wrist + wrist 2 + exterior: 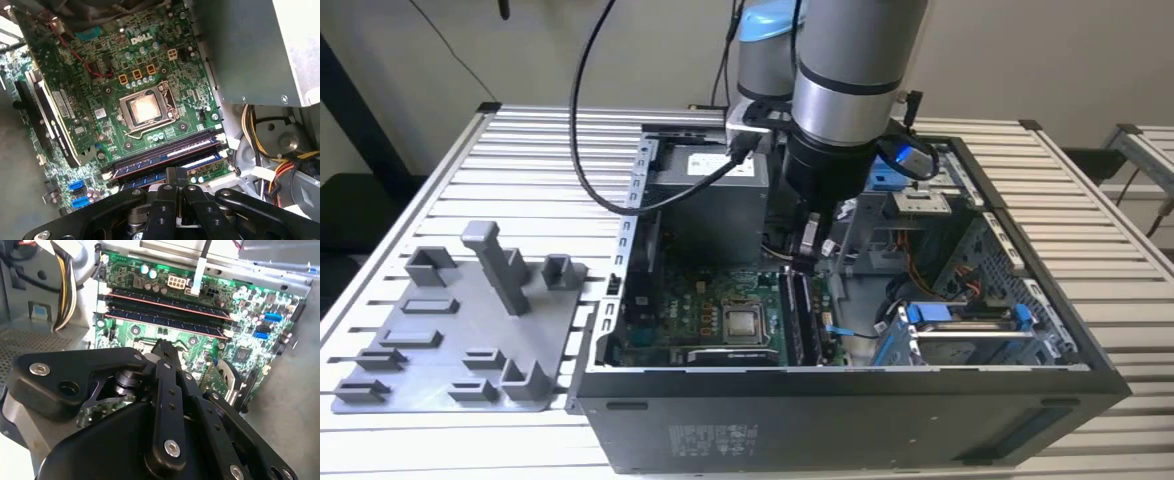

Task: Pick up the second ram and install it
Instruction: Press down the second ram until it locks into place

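slatted metal counter carries an open computer case, with a grey holder tray on the exterior view's left, just beside the case.

arm reaches down into the case from above. hand hangs low over the motherboard, above the memory slots to the right of the cpu socket in the exterior view. the hand is pressed together.

two long dark sticks sit side by side in the slots. second ram lies flat along its slot, parallel to and just beside the other ram stick. the hand is nearest this pair, directly over it. cannot tell if it touches the stick.

cpu socket is closed with its metal frame, near the slots. power supply box stands beside the board; bundled cables run next to it.
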{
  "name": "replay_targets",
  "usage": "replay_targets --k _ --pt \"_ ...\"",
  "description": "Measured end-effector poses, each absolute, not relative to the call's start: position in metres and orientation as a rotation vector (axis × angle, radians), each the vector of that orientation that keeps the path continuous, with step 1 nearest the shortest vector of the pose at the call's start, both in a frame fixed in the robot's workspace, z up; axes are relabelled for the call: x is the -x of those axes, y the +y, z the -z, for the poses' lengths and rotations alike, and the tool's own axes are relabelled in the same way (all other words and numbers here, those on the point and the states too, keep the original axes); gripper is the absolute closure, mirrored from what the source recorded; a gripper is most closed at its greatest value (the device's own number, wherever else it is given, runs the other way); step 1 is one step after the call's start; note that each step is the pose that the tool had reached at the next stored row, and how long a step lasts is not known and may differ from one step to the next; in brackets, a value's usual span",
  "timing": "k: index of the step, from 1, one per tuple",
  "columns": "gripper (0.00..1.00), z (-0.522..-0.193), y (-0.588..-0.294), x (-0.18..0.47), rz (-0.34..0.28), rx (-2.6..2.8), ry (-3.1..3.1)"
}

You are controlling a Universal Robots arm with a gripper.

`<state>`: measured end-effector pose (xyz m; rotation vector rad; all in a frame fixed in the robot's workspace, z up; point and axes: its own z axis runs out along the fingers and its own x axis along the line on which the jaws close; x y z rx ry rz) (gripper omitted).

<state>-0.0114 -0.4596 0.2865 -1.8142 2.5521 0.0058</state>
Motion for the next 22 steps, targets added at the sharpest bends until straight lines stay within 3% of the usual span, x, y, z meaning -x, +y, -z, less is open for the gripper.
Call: replay_targets --k 22 --pt "0.89 -0.2857 -0.4596 0.0114 -0.009 2.219 2.21"
